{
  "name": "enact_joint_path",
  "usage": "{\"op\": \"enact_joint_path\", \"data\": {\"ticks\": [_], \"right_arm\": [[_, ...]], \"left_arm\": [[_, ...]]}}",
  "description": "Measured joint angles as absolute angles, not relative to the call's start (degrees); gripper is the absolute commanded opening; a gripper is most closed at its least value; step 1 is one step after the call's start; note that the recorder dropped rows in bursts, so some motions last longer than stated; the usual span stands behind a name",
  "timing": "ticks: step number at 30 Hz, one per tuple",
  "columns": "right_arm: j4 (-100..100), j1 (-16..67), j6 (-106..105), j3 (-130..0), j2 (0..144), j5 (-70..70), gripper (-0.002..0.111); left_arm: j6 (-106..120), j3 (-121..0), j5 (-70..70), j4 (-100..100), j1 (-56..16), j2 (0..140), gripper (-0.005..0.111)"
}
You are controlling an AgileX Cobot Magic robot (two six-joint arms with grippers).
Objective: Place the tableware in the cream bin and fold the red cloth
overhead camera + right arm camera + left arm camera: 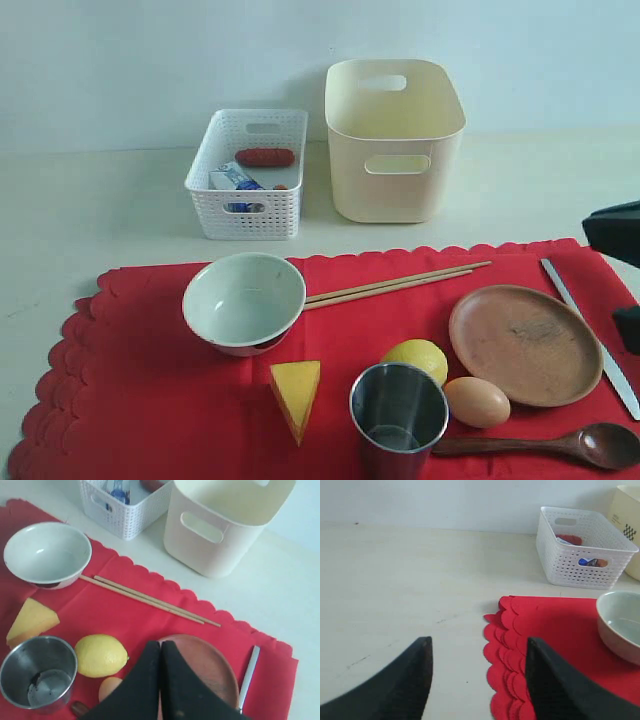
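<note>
Where the pale surface (100, 200) runs back to a plain whitish wall (150, 60), the cream bin (394, 140) stands upright just beside a white perforated basket (247, 175). Nearer the camera, the red cloth (150, 400) lies flat, carrying the bowl (243, 300), chopsticks (400, 282), brown plate (525, 344), steel cup (398, 415), knife (590, 338) and spoon (560, 445). The left gripper (479, 647) hangs with its fingers spread over the cloth's scalloped edge. The right gripper (160, 647) is pinched closed on nothing above the plate.
</note>
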State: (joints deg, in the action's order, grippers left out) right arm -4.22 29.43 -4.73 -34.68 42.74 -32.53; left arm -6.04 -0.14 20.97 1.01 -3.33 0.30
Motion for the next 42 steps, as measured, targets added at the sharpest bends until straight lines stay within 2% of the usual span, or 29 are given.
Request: {"op": "enact_joint_path", "data": {"ticks": [7, 34, 42], "right_arm": [[-4.62, 29.43, -3.24, -34.44, 38.99, -31.57, 0.0], [-4.62, 29.43, -1.76, -34.05, 38.86, -30.55, 0.0], [-9.97, 29.43, 2.45, -33.26, 48.72, -34.14, 0.001]], "left_arm": [[-6.04, -0.14, 20.97, 1.01, -3.33, 0.3, 0.054], [-6.04, -0.14, 20.97, 1.01, -3.33, 0.3, 0.054], [-6.04, -0.14, 20.97, 1.01, -3.33, 0.3, 0.054]]}}
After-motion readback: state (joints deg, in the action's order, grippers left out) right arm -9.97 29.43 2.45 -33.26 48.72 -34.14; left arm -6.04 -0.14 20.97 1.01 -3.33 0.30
